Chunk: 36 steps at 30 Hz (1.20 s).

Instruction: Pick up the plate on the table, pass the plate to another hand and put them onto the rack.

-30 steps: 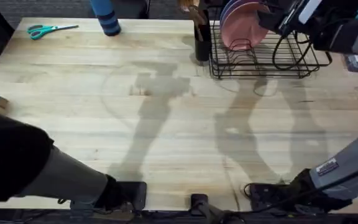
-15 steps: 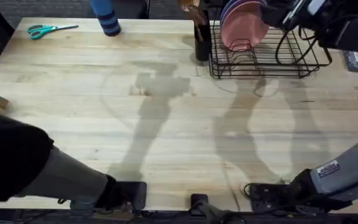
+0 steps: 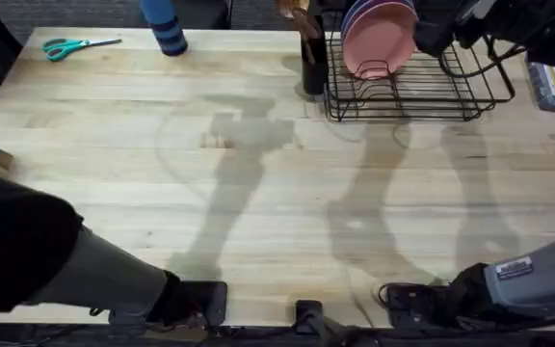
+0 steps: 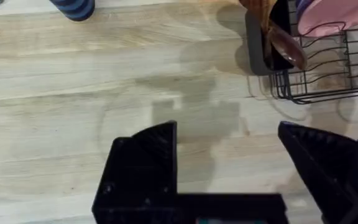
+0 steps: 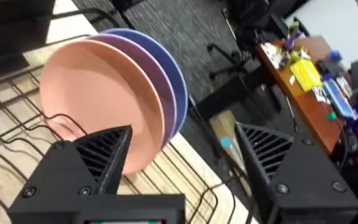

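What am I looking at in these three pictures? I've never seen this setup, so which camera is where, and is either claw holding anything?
Two robot arms work at a wooden table. The overhead picture looks down from above the arms' bases. The other two come from cameras on each wrist, showing that arm's own two black fingers.

On the table are a black wire rack, a black utensil holder beside it, scissors and a blue striped cup. The pink plate stands upright in the rack, with a purple plate and a blue one right behind it.

The right claw is open beside the pink plate, holding nothing. The left claw is open and empty above bare table.
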{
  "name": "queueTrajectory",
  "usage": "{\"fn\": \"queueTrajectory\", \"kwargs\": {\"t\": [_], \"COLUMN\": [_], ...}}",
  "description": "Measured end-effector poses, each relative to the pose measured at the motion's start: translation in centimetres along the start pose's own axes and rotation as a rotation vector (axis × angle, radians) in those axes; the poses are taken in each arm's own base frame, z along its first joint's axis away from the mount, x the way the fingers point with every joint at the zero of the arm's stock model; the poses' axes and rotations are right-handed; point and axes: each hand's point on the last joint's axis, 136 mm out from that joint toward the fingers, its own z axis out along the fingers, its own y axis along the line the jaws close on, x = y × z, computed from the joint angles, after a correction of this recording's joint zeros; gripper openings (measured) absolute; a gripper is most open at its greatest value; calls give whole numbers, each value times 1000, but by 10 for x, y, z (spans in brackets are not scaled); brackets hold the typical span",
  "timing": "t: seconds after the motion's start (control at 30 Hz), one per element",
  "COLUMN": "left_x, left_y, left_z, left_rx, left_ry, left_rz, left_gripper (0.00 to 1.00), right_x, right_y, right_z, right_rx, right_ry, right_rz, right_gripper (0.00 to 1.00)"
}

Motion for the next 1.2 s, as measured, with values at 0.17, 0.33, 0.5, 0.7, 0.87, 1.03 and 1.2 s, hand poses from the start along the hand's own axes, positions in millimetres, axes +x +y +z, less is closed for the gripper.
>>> {"fn": "queueTrajectory", "kwargs": {"t": [0.17, 0.33, 0.5, 0.7, 0.87, 1.03, 1.2], "left_x": [0, 0, 0, 0, 0, 0, 6], "left_y": [0, 0, 0, 0, 0, 0, 1], "left_z": [0, 0, 0, 0, 0, 0, 0], "left_rx": [0, 0, 0, 0, 0, 0, -5], "left_ry": [0, 0, 0, 0, 0, 0, 23], "left_rz": [0, 0, 0, 0, 0, 0, 2], "left_gripper": [993, 993, 993, 994, 994, 994, 993], "right_x": [-8, -19, -33, -52, -68, -78, -84], "right_y": [-2, 6, 37, 46, 52, 49, 58], "right_z": [-18, -38, -58, -70, -85, -108, -140], "right_rx": [2, -27, -121, -92, -76, -22, -7], "right_ry": [50, 92, 158, 211, 228, 255, 300], "right_rz": [21, 52, 118, 161, 213, 309, 410], "right_gripper": [996, 996, 996, 996, 996, 996, 996]}}
